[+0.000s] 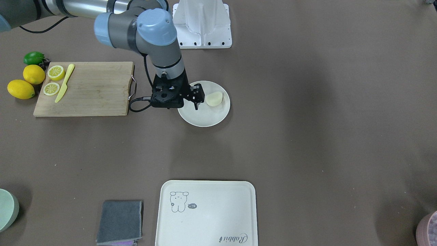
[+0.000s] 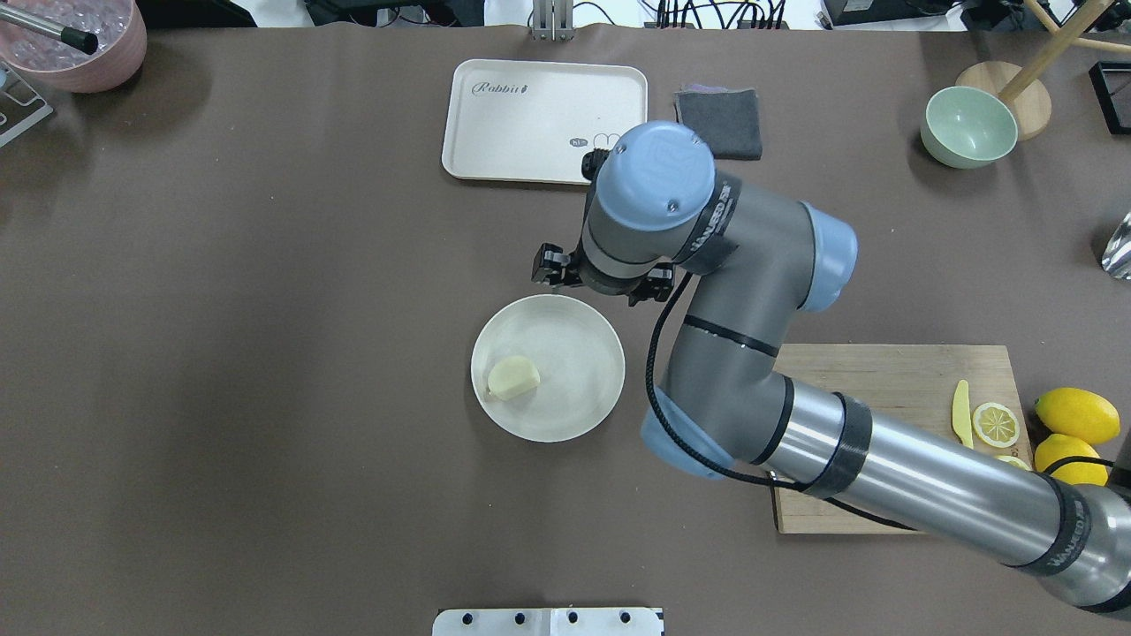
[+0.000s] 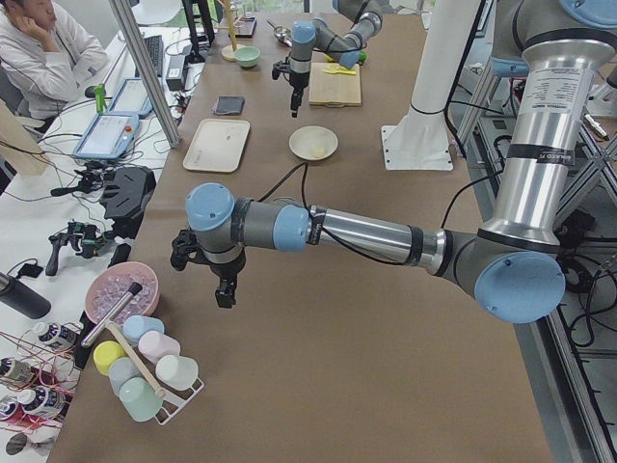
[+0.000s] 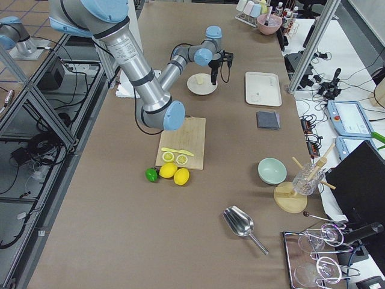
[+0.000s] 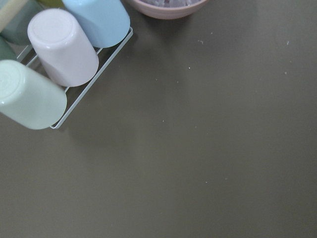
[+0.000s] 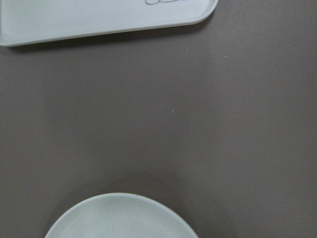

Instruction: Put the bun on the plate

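Note:
The pale bun (image 1: pixel 214 98) (image 2: pixel 512 378) lies on the round off-white plate (image 1: pixel 205 118) (image 2: pixel 574 406), toward the side nearer the robot's left. My right gripper (image 1: pixel 174 102) (image 2: pixel 599 281) hangs above the plate's far rim, raised clear of the bun, with its fingers spread and nothing between them. In the right wrist view only the plate's rim (image 6: pixel 124 218) shows at the bottom. My left gripper (image 3: pixel 204 280) hovers far away near the cup rack; it is open.
A cream tray (image 2: pixel 530 115) with a bear drawing lies beyond the plate, beside a grey cloth (image 2: pixel 720 122). A wooden cutting board (image 1: pixel 92 92) with lemon slices and a yellow knife sits under the right arm, with lemons (image 1: pixel 21 89) beside it. Cups on a rack (image 5: pixel 59 49) lie below the left wrist.

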`<state>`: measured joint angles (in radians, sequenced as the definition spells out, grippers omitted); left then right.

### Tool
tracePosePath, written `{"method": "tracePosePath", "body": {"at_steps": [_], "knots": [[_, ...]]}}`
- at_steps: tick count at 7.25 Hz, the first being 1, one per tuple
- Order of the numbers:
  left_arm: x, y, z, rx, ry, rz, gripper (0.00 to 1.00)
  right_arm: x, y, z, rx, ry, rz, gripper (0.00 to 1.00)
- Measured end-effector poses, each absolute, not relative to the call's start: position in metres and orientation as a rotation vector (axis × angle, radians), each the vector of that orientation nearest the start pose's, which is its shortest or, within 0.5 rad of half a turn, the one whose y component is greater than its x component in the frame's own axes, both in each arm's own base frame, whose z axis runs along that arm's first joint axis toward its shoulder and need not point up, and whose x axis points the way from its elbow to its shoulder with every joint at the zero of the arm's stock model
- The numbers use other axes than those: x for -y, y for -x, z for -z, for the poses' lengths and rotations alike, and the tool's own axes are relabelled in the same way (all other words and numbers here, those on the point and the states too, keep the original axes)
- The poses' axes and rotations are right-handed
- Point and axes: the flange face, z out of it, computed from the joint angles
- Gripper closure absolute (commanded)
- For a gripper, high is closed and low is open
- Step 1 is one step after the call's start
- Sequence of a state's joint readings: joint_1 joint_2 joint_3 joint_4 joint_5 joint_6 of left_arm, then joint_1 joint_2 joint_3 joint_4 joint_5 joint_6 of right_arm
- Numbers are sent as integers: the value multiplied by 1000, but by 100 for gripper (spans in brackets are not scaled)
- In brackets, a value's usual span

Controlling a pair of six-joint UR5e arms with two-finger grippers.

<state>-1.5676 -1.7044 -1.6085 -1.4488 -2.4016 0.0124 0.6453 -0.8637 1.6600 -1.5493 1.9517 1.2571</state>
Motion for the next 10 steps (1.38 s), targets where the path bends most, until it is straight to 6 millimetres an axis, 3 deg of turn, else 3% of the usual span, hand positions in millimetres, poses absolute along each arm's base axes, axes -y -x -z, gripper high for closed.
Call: {"method": "tracePosePath", "body": {"at_steps": [2,5,7,10], "knots": [[518,59,-615,-823,-5,-73,1,530,412,-234,881,-70,-110,0],[510,60,-624,-826,31,1,1,578,272,-330,822,-125,-12,0],[502,59,-637,-844,56,22,1,592,185,-381,752,-141,66,0],[501,64,-643,-834,48,29,1,593,54,-412,706,-85,153,0]]}}
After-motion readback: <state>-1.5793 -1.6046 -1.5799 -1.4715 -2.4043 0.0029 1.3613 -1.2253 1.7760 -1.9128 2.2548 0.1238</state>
